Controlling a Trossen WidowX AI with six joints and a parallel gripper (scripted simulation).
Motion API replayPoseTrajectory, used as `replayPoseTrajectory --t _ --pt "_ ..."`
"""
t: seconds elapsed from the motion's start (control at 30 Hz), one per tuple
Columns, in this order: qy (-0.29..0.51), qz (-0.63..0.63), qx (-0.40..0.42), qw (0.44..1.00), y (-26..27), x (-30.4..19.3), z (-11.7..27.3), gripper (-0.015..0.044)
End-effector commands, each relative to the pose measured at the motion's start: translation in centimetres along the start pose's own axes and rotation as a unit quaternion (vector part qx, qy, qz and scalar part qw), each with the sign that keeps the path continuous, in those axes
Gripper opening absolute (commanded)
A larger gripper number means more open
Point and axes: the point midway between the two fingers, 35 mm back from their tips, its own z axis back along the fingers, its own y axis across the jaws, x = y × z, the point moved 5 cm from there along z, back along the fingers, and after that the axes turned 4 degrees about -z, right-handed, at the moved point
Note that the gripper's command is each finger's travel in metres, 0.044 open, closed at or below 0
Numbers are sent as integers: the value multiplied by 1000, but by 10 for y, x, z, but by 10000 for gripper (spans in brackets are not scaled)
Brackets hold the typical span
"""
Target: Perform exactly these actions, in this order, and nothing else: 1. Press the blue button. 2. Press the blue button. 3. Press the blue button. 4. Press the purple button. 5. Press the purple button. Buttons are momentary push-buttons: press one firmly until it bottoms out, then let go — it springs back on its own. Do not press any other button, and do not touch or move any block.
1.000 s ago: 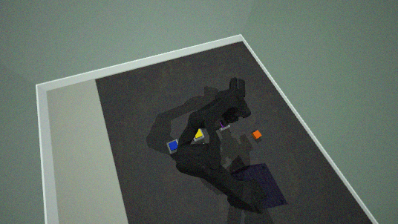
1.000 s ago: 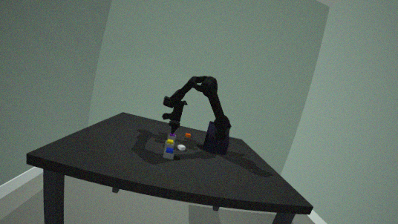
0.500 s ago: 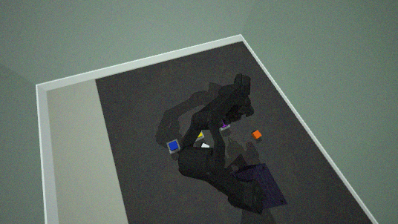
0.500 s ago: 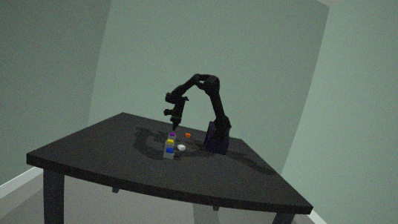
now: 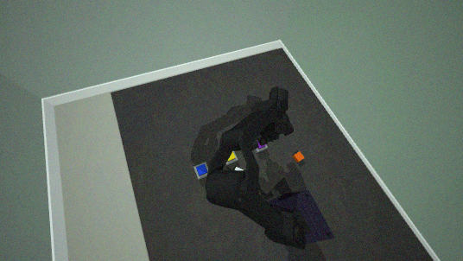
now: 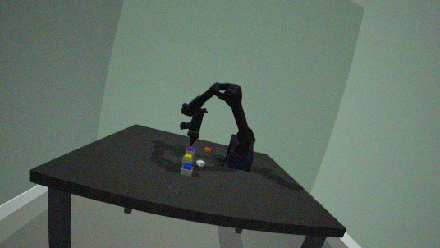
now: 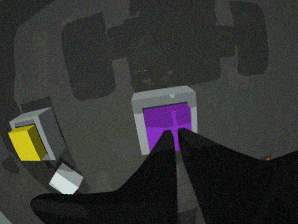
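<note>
The purple button (image 5: 261, 146) (image 6: 190, 149) (image 7: 167, 117) sits in a grey housing, its cap partly hidden by the fingers in the wrist view. My gripper (image 6: 191, 144) (image 7: 174, 135) is shut and empty, pointing down, with its fingertips over the purple cap, at it or very close above it. The contact point is hidden, so I cannot tell whether they touch or how far down the cap is. The blue button (image 5: 201, 169) (image 6: 187, 167) stands at the other end of the row, away from the gripper and outside the wrist view.
A yellow button (image 5: 231, 157) (image 6: 188, 157) (image 7: 27, 143) stands between the blue and purple ones. A white block (image 5: 239, 169) (image 6: 200, 163) (image 7: 66, 180) lies near it, on the arm base's side. An orange block (image 5: 299, 156) (image 6: 208, 149) lies beyond the purple button, towards the base.
</note>
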Motion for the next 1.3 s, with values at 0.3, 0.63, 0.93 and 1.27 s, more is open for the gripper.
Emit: replayPoseTrajectory --t 0.3,0.63,0.93,1.27 --pt "6 -5 5 1000 1 -4 -20 20" --pt "6 -5 5 1000 1 -4 -20 20" --pt "6 -5 5 1000 1 -4 -20 20" --pt "5 -4 4 1000 0 -3 3 20"
